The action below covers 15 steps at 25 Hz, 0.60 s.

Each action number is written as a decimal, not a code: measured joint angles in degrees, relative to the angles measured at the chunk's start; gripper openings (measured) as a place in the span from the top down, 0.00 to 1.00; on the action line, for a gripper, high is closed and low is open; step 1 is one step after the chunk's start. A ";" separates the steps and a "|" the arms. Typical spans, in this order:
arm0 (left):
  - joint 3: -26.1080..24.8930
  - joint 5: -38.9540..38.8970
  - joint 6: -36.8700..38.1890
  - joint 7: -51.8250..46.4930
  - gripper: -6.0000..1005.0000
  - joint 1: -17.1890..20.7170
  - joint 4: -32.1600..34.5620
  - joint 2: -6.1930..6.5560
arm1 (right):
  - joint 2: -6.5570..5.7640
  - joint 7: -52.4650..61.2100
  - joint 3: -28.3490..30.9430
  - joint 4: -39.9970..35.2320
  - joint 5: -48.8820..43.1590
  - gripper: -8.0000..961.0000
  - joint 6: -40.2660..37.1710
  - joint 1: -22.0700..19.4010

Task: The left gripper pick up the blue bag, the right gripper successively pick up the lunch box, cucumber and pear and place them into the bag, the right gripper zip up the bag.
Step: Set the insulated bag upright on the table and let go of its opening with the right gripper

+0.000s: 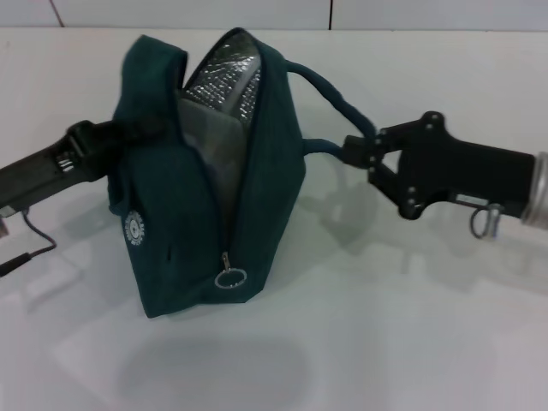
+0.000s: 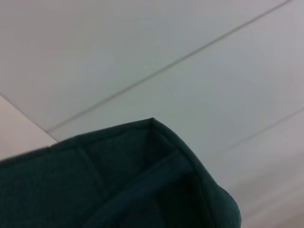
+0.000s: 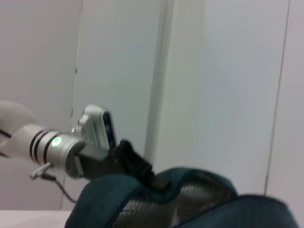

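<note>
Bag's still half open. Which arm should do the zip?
Right. The right gripper is holding the bag's handle but could let go and drop to the zipper ring, while the left gripper is busy holding up the blue bag.

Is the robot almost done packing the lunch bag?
Nearly, it seems. The left gripper holds the blue bag up by one side, and the right gripper is at the handle opposite. No food lies outside. The zipper pull sits low and the foil lining shows, so zipping remains.
</note>
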 joint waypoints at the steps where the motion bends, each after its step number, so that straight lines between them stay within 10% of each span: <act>1: 0.48 -0.02 0.00 0.01 0.95 -0.42 -0.48 0.00 | 0.09 -0.09 1.21 -0.43 -0.66 0.98 -0.98 -0.61; 15: 3.79 -0.62 -0.05 2.18 0.95 -5.20 -6.11 -0.20 | -0.39 0.24 10.88 -4.25 -2.01 0.98 -8.61 -5.78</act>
